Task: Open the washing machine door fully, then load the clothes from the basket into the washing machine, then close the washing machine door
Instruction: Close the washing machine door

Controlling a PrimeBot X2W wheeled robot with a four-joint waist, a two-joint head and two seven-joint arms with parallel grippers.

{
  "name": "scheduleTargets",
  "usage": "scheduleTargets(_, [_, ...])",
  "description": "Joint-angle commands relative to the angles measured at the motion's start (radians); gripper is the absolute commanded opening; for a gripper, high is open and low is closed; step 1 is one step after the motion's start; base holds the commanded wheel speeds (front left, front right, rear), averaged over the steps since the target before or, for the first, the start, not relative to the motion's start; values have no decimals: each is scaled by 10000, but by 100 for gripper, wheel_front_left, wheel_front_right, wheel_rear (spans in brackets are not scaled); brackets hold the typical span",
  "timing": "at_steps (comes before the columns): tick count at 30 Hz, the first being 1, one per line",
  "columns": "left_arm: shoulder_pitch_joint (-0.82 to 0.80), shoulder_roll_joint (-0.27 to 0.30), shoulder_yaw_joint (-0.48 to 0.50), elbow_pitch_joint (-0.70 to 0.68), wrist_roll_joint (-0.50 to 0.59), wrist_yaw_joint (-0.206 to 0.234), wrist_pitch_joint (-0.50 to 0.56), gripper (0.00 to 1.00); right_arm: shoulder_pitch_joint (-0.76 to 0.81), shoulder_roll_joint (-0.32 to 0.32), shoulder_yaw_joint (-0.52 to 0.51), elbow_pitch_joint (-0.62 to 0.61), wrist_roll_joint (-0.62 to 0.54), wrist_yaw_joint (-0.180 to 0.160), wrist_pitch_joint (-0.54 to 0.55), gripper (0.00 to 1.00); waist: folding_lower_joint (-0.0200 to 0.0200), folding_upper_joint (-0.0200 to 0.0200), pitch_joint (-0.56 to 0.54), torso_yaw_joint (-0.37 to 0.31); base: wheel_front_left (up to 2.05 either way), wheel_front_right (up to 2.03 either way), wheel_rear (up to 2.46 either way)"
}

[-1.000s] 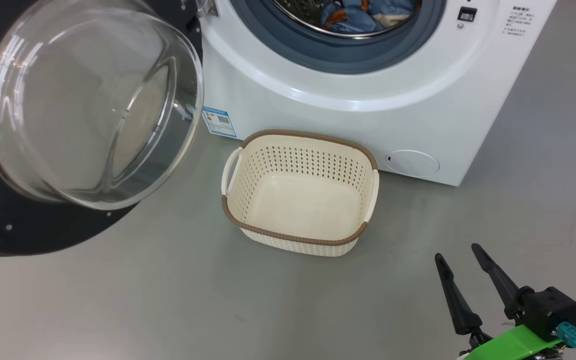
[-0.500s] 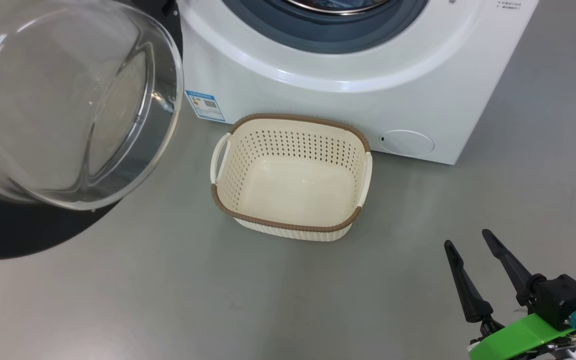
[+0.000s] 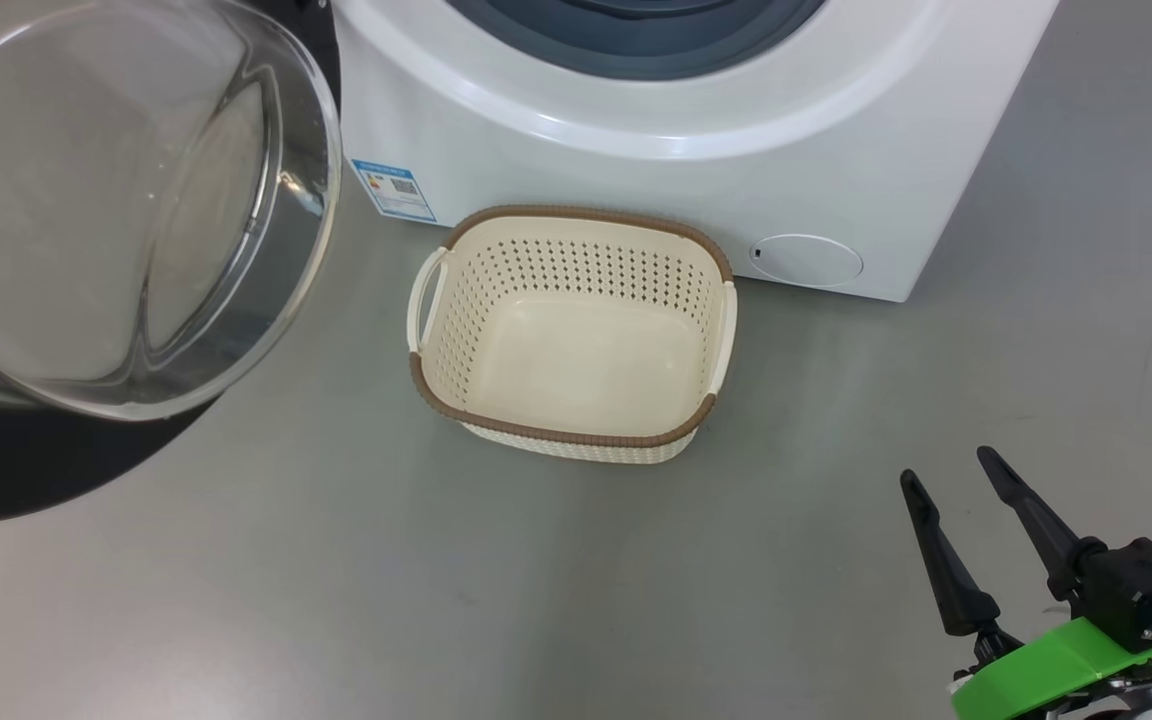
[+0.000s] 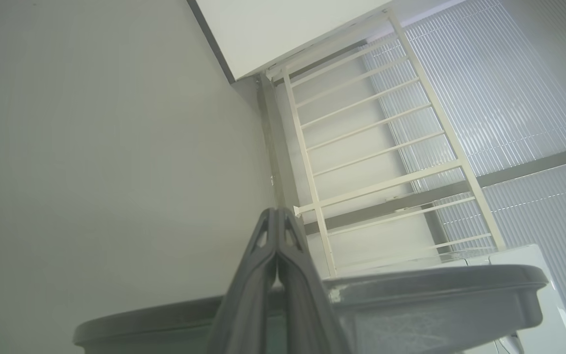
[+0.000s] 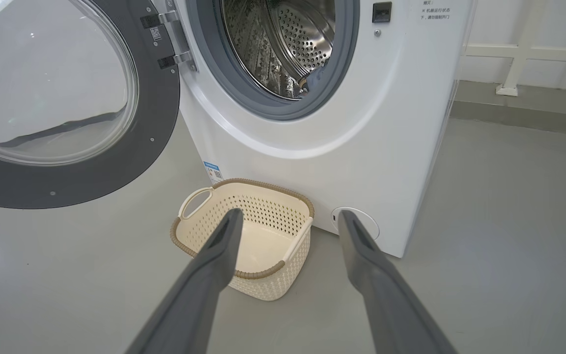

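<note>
Nearest the camera, at the near right, the right gripper (image 3: 947, 467) hung over the bare grey floor (image 3: 336, 600) with its two fingers spread wide and nothing between them. The left gripper (image 4: 276, 216) was clenched on nothing, its fingers pressed together and pointing up past a grey curved edge that could not be identified. Farther in, the basket (image 3: 576, 270) sat empty on the floor, just in front of the washing machine (image 3: 636, 180). The door (image 3: 106, 210) stood swung wide to the left. A sliver of blue low in the drum (image 5: 283, 44), probably the clothes (image 5: 314, 77), suggested loading was done and only closing remained. The trouble ahead lay there. A clenched gripper pushing on the smooth glass could skid off. A soft push might leave the latch uncaught. Any fabric lying over the rubber seal would be pinched as the door shut. Compared with a second earlier, the head camera had dipped. The drum and its blue load had slid off the top of that view, and the basket and machine sat higher in it without having moved. The right gripper's fingers were spread as before.
</note>
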Motion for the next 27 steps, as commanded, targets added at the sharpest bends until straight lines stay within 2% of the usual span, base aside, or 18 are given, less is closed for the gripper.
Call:
scheduleTargets(1, [-78, 717, 112, -292, -78, -92, 126, 0, -231, -136, 181, -319, -43, 16, 36, 100, -1, 0, 23, -11, 0, 0, 0])
scheduleTargets(27, [380, 415, -196, -1007, -911, -112, 1224, 0, -170, -204, 199, -452, -41, 16, 147, 100, -1, 0, 144, -130, 0, 0, 0])
